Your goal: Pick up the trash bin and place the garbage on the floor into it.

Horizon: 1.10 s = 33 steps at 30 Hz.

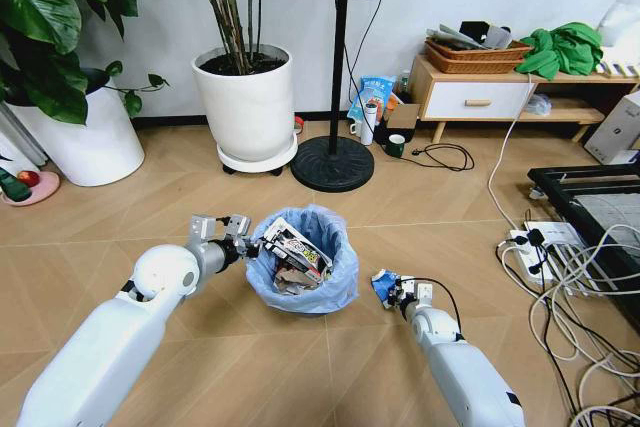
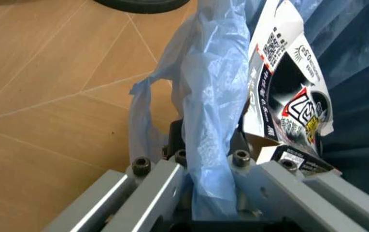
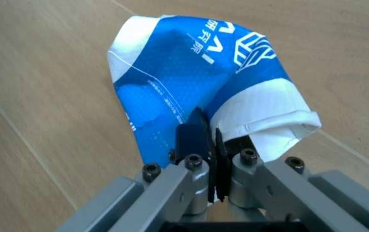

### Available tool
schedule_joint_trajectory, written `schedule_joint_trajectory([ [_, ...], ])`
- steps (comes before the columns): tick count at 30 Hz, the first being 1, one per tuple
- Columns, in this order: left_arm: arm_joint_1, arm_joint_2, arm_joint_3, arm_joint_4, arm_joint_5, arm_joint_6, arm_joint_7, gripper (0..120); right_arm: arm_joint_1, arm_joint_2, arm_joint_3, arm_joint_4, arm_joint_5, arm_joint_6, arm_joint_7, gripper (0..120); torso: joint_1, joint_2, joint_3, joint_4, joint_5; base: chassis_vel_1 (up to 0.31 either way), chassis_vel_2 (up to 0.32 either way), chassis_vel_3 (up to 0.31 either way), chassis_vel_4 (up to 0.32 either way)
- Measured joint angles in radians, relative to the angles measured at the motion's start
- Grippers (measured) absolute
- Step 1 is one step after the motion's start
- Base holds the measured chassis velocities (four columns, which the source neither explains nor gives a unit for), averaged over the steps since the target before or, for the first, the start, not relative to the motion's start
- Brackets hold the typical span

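The trash bin (image 1: 330,282), a small round bin lined with a crinkled light-blue bag, sits on the floor in the middle of the head view. Printed packets and other garbage (image 1: 296,250) fill it. My left gripper (image 1: 246,244) is shut on the bin's left rim; the left wrist view shows its fingers (image 2: 159,186) pinching the blue bag (image 2: 213,111) beside a black-and-white packet (image 2: 290,96). Just right of the bin, my right gripper (image 1: 396,290) is shut on a blue-and-white packet (image 1: 384,285), which the right wrist view shows as a folded blue-and-white packet (image 3: 191,82) above bare floor.
Behind the bin stand a fan's round black base (image 1: 332,164) and a white plant pot (image 1: 246,107) on a wheeled tray. Another big white pot (image 1: 85,137) is at the left. Power strips and tangled cables (image 1: 560,267) lie at the right, near a low wooden cabinet (image 1: 480,97).
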Motion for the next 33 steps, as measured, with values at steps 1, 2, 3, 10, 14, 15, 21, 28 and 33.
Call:
schedule_joint_trajectory([
  [1, 0.0, 0.0, 0.0, 0.0, 0.0, 0.0, 0.0, 0, 0.0, 0.0, 0.0, 0.0, 0.0, 0.0, 0.0, 0, 0.0, 0.0, 0.0, 0.0, 0.0, 0.0, 0.0, 0.0, 0.0],
  [2, 0.0, 0.001, 0.0, -0.001, 0.0, 0.0, 0.0, 0, -0.001, -0.001, 0.001, 0.003, 0.001, 0.0, 0.0, 0, 0.0, 0.0, 0.0, 0.0, 0.0001, 0.0, 0.0, 0.0, 0.0],
  [3, 0.0, 0.002, 0.0, -0.002, 0.0, 0.0, 0.0, 0, -0.003, -0.003, 0.001, 0.007, 0.003, 0.0, 0.001, 0, 0.0, 0.0, 0.0, 0.0, 0.0, 0.0, 0.0, 0.0, 0.0],
  [10, 0.008, 0.004, -0.005, -0.009, 0.0, 0.0, 0.0, 0, -0.016, -0.01, 0.018, 0.05, 0.006, 0.001, 0.006, 0, 0.0, 0.0, 0.0, -0.0002, 0.0, 0.0, 0.0, 0.0, 0.0],
  [14, 0.013, 0.005, -0.008, -0.013, 0.0, 0.0, 0.0, 0, -0.023, -0.026, 0.033, 0.114, 0.022, 0.002, 0.01, 0, 0.0, 0.0, 0.0, -0.0002, -0.0004, 0.0, 0.0, 0.0, 0.0],
  [15, 0.015, 0.006, -0.009, -0.015, 0.0, 0.0, 0.0, 0, -0.026, -0.036, 0.039, 0.143, 0.032, 0.0, 0.012, 0, 0.0, 0.0, 0.0, -0.0001, -0.0002, 0.0, 0.0, 0.0, 0.0],
  [21, 0.023, 0.007, -0.016, -0.02, 0.0, 0.0, 0.0, 0, -0.029, -0.073, 0.064, 0.247, 0.048, 0.005, 0.012, 0, 0.0, 0.0, 0.0, -0.0002, -0.0001, 0.0, 0.0, 0.0, 0.0],
  [28, 0.03, 0.011, -0.028, -0.021, 0.001, 0.0, 0.002, 0, -0.023, -0.12, 0.085, 0.38, 0.069, 0.016, -0.009, 0, 0.0, 0.0, 0.0, -0.0001, -0.0002, 0.0, 0.0, 0.0, 0.0],
  [33, 0.031, 0.014, -0.031, -0.02, 0.002, 0.0, 0.004, 0, -0.013, -0.178, 0.089, 0.513, 0.126, -0.01, -0.043, 0, 0.0, 0.0, 0.0, -0.0002, -0.0001, 0.0, 0.0, 0.0, 0.0],
])
